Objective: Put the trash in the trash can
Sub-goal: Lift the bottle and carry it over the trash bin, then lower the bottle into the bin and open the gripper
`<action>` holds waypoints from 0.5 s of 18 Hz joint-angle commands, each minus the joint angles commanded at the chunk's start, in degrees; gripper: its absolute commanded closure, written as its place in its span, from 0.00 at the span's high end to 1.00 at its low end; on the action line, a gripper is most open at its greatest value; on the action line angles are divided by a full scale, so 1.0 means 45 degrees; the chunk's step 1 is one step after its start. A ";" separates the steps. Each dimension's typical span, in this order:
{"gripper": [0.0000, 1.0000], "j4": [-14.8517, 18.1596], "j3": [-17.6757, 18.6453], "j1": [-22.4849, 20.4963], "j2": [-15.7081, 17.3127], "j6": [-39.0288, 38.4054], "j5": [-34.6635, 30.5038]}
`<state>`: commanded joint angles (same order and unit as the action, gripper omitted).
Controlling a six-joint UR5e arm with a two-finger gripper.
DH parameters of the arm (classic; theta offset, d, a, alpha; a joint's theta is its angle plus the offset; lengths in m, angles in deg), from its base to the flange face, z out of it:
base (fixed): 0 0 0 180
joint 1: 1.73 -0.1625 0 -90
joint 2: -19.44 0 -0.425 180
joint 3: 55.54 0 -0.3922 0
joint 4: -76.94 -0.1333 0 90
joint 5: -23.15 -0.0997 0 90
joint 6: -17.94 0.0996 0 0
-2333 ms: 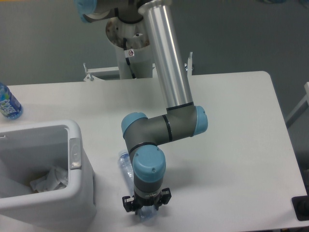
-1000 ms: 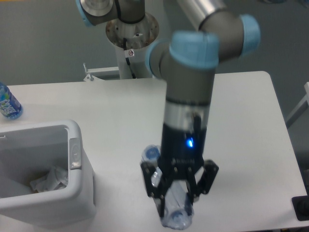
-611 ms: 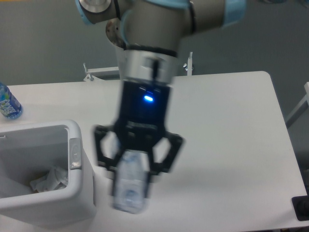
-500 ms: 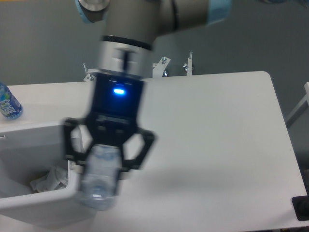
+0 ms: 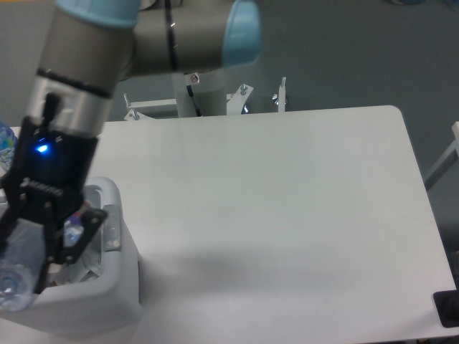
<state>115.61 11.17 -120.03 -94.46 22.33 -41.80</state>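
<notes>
My gripper [image 5: 32,251] hangs over the white trash can [image 5: 107,301] at the lower left, shut on the crushed clear plastic bottle [image 5: 16,269]. The bottle points down at the can's opening, its lower end near the frame's left edge. The arm's wrist with a blue light hides most of the can's inside. A small patch of pale crumpled material [image 5: 90,266] shows inside the can beside the fingers; I cannot make out whether it is the packet.
A grey tab [image 5: 111,231] sits on the can's right rim. An upright blue-labelled bottle [image 5: 3,140] peeks out at the far left behind the arm. The white table [image 5: 287,215] stretches to the right, and the arm's base stands behind its far edge.
The gripper lifted the bottle from the table's front middle and swung it left; it now hangs over the trash can instead of beside it.
</notes>
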 joint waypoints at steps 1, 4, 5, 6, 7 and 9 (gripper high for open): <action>1.00 0.0000 0.0058 0.0020 0.0078 -0.0077 0.0078; 1.00 0.0000 0.0176 -0.0116 0.0195 -0.0078 0.0118; 1.00 0.0000 0.0176 -0.0252 0.0215 -0.0039 0.0098; 1.00 0.0058 0.0215 -0.0428 0.0254 -0.0020 -0.0037; 1.00 0.0136 0.0254 -0.0545 0.0389 0.0000 -0.0426; 1.00 0.0137 0.0274 -0.0916 0.0430 0.0097 -0.2042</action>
<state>116.22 12.40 -124.16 -92.53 22.77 -50.99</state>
